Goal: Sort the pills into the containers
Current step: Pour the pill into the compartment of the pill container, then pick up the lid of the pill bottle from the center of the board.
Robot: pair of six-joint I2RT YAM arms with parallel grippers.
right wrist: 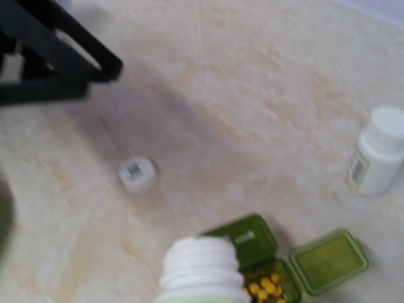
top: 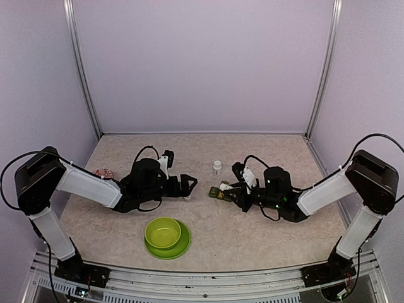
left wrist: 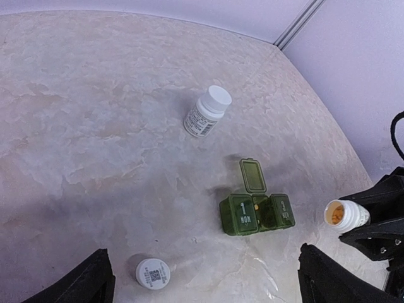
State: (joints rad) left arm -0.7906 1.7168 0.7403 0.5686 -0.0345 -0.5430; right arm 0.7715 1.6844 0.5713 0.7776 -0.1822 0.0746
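Pills [right wrist: 265, 288], small and yellow, lay in the one open compartment of the pill box [left wrist: 255, 214]. The box was a dark green strip of three compartments, and it sat on the surface [left wrist: 95, 126] between the two tools.

Nearest the arm bases stood a lime-green bowl [top: 163, 231] on its plate [top: 180, 249], well apart from the box.

Beyond the bowl, the right tool [top: 231, 190] was clamped on an open bottle [left wrist: 344, 214]. The bottle was tipped on its side with its mouth toward the box, and more orange-yellow pills showed inside the mouth. From the right wrist view, the bottle's neck hung just beside the open compartment. Whether it touched the box could not be told.

The middle lid [left wrist: 252, 175] stood flipped back, and the two outer lids were down.

The left tool [top: 187, 184] sat on the other side of the box, near it but apart, with its fingers [left wrist: 88, 281] spread wide. A loose white cap [left wrist: 153, 273] lay flat on the surface between the left tool and the box.

Farther back, a capped white bottle [left wrist: 207, 112] stood upright, apart from the box and from both tools. A reddish round thing [top: 103, 172] lay by the left arm, partly hidden.
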